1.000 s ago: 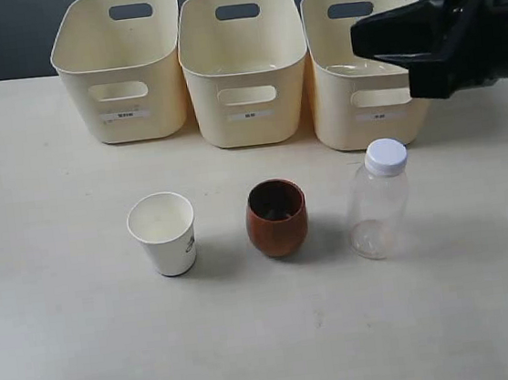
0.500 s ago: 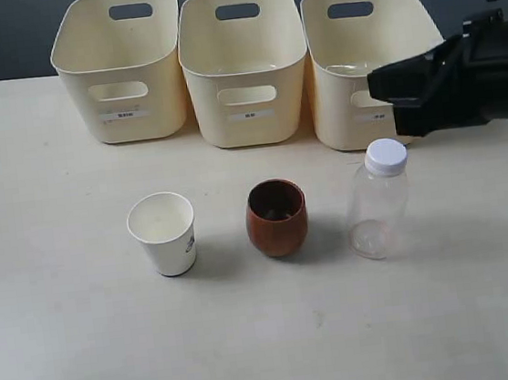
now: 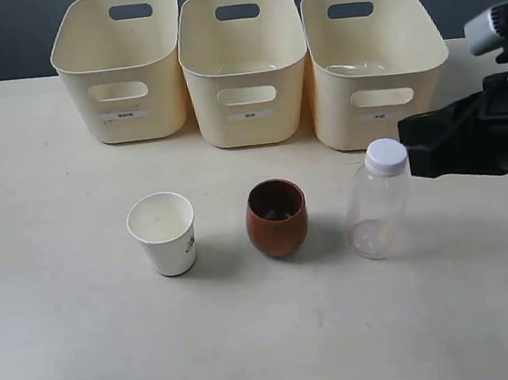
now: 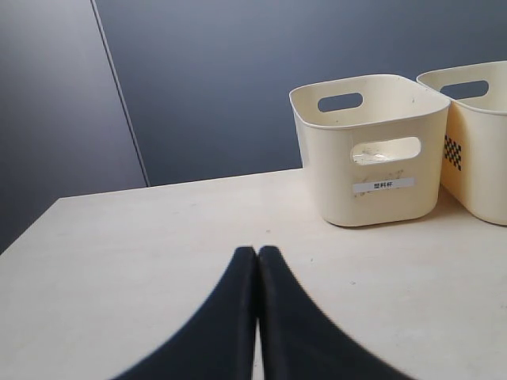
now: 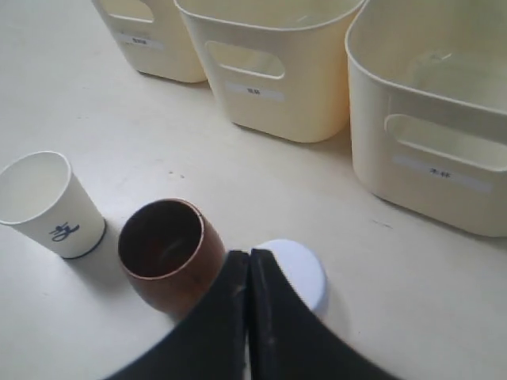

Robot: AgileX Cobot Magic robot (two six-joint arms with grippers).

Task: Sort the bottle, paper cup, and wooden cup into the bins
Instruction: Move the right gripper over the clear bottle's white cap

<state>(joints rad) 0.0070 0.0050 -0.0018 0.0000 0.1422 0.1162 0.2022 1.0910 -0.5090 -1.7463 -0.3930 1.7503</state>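
The clear bottle (image 3: 377, 202) with its white cap (image 5: 305, 269) stands upright at the right of a row on the table. The reddish-brown wooden cup (image 3: 276, 217) sits in the middle and the white paper cup (image 3: 163, 233) at the left. Three cream bins (image 3: 121, 66) (image 3: 243, 63) (image 3: 373, 62) line the back. My right gripper (image 3: 407, 149) (image 5: 249, 255) is shut and empty, hovering just right of and above the bottle's cap. My left gripper (image 4: 257, 252) is shut, empty, high over bare table, outside the exterior view.
The left bin (image 4: 371, 146) stands beyond my left gripper, with a second bin (image 4: 474, 134) beside it. The table's far edge meets a dark wall behind the bins. Open tabletop (image 3: 271, 335) lies in front of the row of objects.
My right gripper has dropped from in front of the right bin and pulled back toward the right, now level with the bottle's cap. Bottle and cups have not moved.
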